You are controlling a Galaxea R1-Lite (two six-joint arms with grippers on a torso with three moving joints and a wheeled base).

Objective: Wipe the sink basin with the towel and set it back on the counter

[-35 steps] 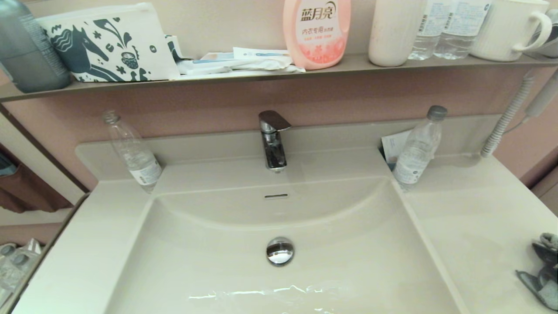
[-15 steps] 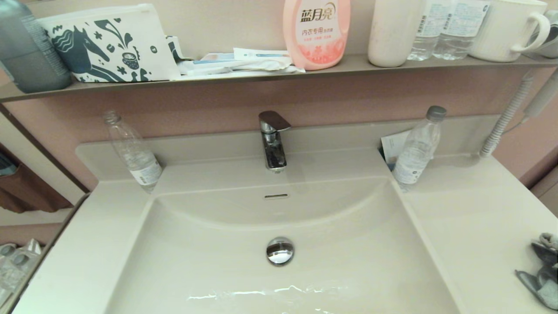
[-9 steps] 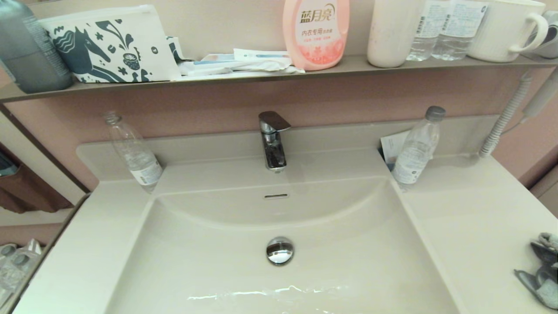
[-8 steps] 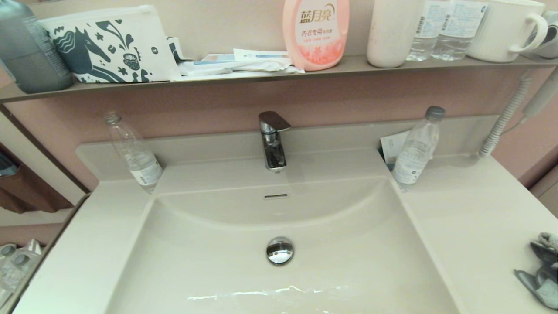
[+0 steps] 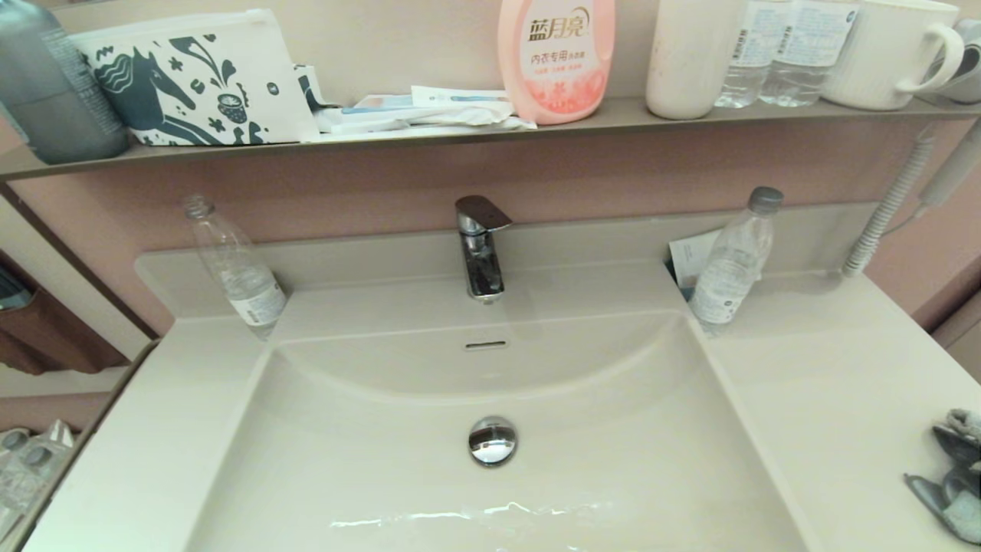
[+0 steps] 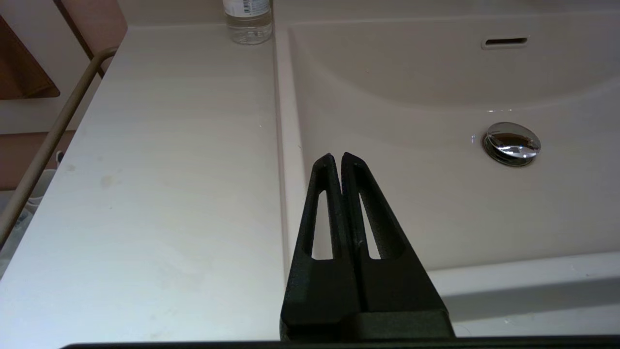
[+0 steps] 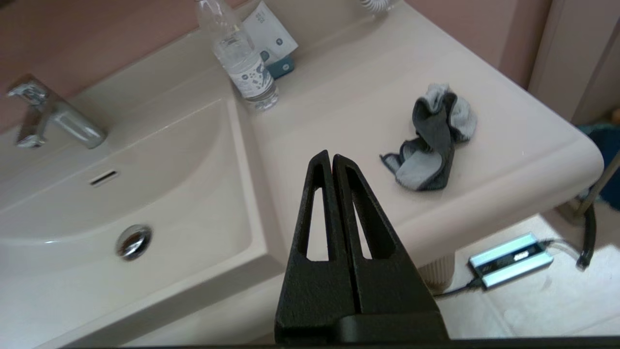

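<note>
The cream-white sink basin point(image 5: 368, 460) fills the middle of the head view, with its chrome drain plug point(image 5: 492, 441) and slot overflow point(image 5: 486, 345). The dark grey towel point(image 5: 953, 483) with its pale fluffy side lies crumpled on the counter point(image 5: 828, 399) at the right edge, near the front; the right wrist view shows the towel point(image 7: 431, 145) whole. My right gripper point(image 7: 331, 157) is shut and empty, hanging above the counter's front near the basin's right rim, short of the towel. My left gripper point(image 6: 337, 156) is shut and empty over the basin's left rim. Neither gripper shows in the head view.
A chrome tap point(image 5: 481, 244) stands behind the basin. Clear water bottles stand at the back left point(image 5: 234, 268) and back right point(image 5: 732, 261), a paper packet point(image 5: 690, 257) behind the right one. The brown wall shelf point(image 5: 460, 130) carries a horse pouch, a pink bottle and cups.
The head view has hardly shifted, so the towel sits in the same spot at the picture's edge. Nothing on the counter has moved.
</note>
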